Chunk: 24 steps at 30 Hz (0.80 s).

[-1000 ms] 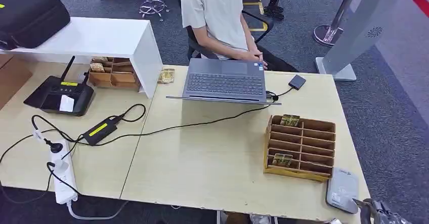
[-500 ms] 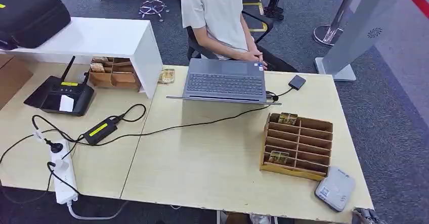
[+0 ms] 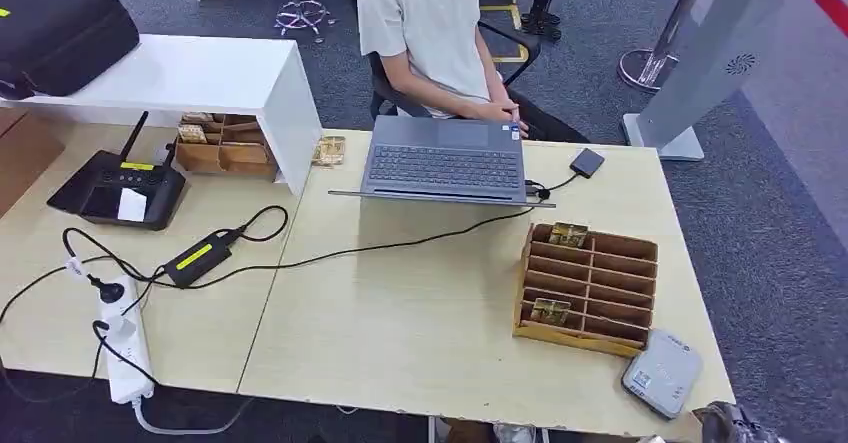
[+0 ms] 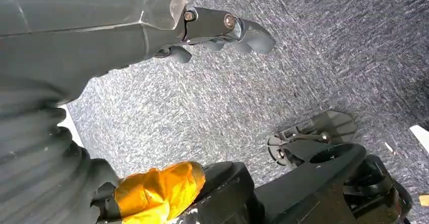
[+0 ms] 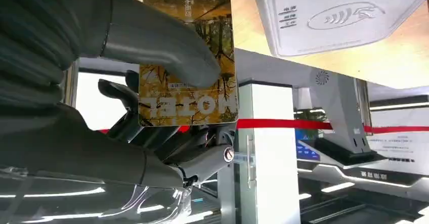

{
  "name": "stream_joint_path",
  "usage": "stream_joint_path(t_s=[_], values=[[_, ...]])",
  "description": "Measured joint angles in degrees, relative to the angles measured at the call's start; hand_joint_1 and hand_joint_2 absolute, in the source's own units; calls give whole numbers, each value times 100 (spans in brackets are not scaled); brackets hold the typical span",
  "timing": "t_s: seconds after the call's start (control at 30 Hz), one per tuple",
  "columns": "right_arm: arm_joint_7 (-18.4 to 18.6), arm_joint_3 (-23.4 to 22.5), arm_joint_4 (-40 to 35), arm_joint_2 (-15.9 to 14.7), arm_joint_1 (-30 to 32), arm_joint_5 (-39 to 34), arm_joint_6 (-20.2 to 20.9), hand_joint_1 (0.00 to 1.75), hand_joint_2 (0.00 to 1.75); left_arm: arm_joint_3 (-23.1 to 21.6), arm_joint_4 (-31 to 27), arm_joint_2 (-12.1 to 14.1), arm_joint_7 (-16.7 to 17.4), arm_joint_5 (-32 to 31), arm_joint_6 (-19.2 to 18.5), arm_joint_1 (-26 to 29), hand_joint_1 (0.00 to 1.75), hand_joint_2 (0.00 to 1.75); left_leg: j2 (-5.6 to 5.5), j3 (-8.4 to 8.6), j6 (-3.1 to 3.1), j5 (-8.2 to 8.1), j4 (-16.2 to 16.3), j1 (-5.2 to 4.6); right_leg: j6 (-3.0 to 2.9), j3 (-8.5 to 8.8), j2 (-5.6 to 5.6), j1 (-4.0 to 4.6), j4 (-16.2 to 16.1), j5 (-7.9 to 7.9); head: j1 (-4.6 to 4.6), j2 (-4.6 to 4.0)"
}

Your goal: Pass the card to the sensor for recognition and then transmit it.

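One card (image 5: 187,57) pinched in right hand (image 5: 152,82), near sensor (image 5: 339,14).

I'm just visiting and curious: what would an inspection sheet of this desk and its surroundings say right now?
Surface: pale wooden desk.
Job's things: card held by right robot hand; sensor at desk corner beside wooden card rack.
Clutter: laptop, black controller, white shelf.
Robot hands: left robot hand hangs over carpet, holding nothing.
Cables: power strip, adapter, laptop lead.
Surroundings: seated person, grey carpet.
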Motion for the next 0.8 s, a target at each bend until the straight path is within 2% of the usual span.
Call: stream_joint_path(t_s=[0.13, 0.3, 0.47, 0.63, 0.8], values=[[0, 57, -151, 0, 13, -204, 0, 175, 175, 0, 0, 0, 0, -28, -18, 0, 0, 175, 1, -3, 0, 0, 0, -1, 0, -1, 0, -2, 3, 0, 0, 0], [0, 464, -1124, -142, -82, -728, 0, 175, 175, -4, 0, 2, -37, -214, -57, -14, 0, 175, 4, -3, 0, 1, 0, -2, 1, 0, 3, -3, 4, 2, 0, 0], [0, 964, -2084, -459, -316, -949, 2, 175, 175, -46, 0, 13, -96, -343, -124, -25, 0, 175, 4, 1, 2, 4, 1, -4, 1, 1, 3, -4, 3, 6, 2, 0], [0, 1344, -2664, -710, -498, -940, 9, 175, 175, -111, 0, 24, -107, -465, -170, -36, 0, 175, 4, -2, 2, 3, 1, -4, 1, 1, 4, -5, 5, 6, -2, 0], [0, 1784, -2883, -1091, -1077, -747, 26, 175, 175, -203, 0, 33, -109, -630, -258, -70, 0, 175, 5, 0, 1, 4, 1, -4, 1, 1, 5, -5, 5, 7, -2, 0]])
